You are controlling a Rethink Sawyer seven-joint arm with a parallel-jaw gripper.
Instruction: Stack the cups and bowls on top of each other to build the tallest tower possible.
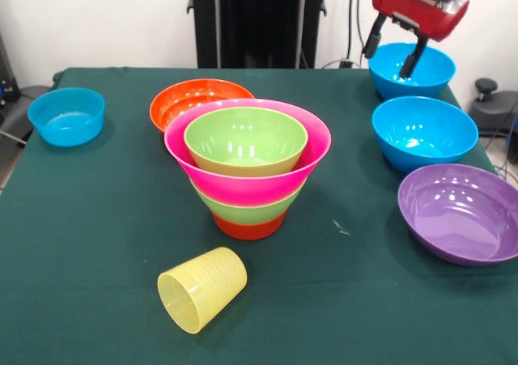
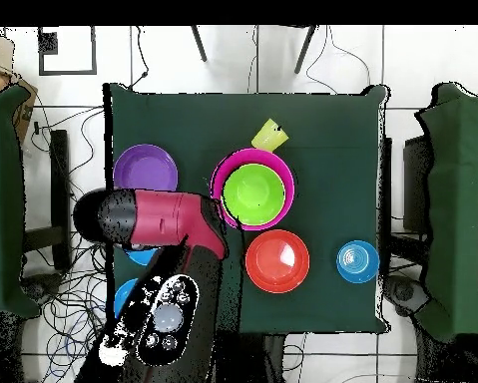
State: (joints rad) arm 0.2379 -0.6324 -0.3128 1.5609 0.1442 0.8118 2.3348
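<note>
Front view: the gripper hangs with fingers spread and empty over the far blue bowl; the tower stands mid-table, the yellow tumbler lying tipped before it. Overhead: the red arm hides the gripper beside the tower.

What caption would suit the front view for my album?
Bowl tower at table centre, yellow cup on its side in front, open tool above a blue bowl.

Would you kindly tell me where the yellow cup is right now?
In the front view the yellow cup lies on its side near the table's front edge, just in front of the tower, apart from it, with its mouth toward the camera.
</note>
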